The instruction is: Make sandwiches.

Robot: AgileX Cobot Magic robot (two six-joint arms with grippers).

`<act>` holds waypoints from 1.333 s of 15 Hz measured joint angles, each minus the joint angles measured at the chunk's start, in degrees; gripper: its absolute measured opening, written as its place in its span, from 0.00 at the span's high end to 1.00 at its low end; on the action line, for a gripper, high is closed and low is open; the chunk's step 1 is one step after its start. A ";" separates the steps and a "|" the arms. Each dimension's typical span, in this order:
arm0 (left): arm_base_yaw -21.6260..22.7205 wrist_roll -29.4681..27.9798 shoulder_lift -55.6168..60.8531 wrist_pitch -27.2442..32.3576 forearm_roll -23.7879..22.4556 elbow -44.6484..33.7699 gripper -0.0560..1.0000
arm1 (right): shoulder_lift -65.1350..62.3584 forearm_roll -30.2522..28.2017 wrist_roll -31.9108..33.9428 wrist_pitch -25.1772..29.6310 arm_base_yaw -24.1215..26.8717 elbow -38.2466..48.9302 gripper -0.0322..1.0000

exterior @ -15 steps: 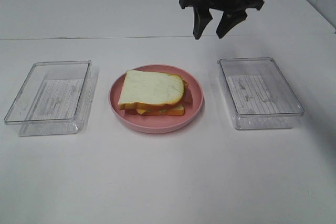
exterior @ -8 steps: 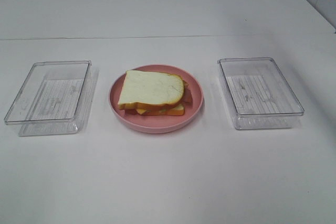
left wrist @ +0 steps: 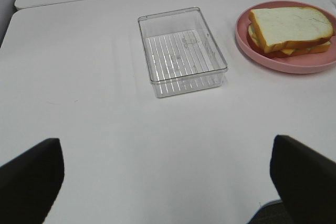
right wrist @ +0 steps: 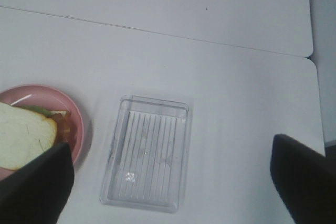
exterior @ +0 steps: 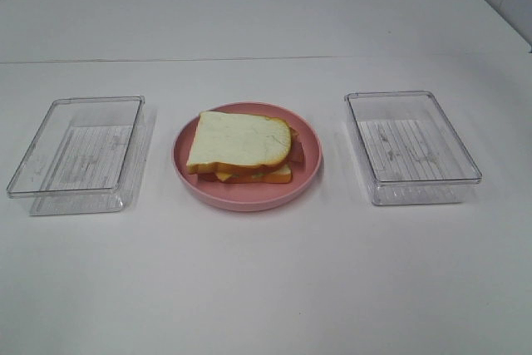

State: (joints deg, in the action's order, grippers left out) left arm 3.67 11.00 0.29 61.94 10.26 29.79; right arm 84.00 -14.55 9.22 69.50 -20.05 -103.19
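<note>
The black right arm had lifted clean out of the overhead shot. The sandwich (exterior: 243, 149), soft white bread with orange crust, sat stacked on the round pink plate (exterior: 309, 174) between two clear ribbed trays on the white counter (exterior: 266, 288). Both grippers' jaws were spread wide apart.

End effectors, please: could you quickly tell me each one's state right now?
Left end effector: open, holding nothing.
Right end effector: open, holding nothing.
</note>
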 joint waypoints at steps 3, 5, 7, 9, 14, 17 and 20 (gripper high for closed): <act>0.00 0.00 0.00 0.00 0.00 0.00 0.01 | -11.69 -0.23 -0.29 0.11 0.00 10.94 0.02; 0.00 0.00 0.00 0.00 0.00 0.00 0.01 | -21.77 -0.23 -3.09 0.17 0.00 20.05 0.02; 0.00 0.00 0.00 0.00 0.00 0.00 0.01 | -30.25 -0.23 -5.79 0.17 0.00 26.59 0.02; 0.00 0.00 0.00 0.00 0.00 0.00 0.01 | -42.91 -0.29 -6.93 0.23 0.00 34.95 0.02; 0.00 0.00 0.00 0.00 0.00 0.00 0.01 | -72.36 1.03 -4.53 0.52 0.00 55.18 0.02; 0.00 0.00 0.00 0.00 0.00 0.00 0.01 | -81.07 5.21 -4.35 0.52 0.00 66.75 0.02; 0.00 0.00 0.00 0.00 0.00 0.00 0.01 | -84.22 11.63 -4.35 -3.21 0.00 74.66 0.02</act>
State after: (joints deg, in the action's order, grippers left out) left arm 3.67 11.00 0.29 61.94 10.26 29.79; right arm -0.23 -2.92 4.87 66.29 -20.05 -28.53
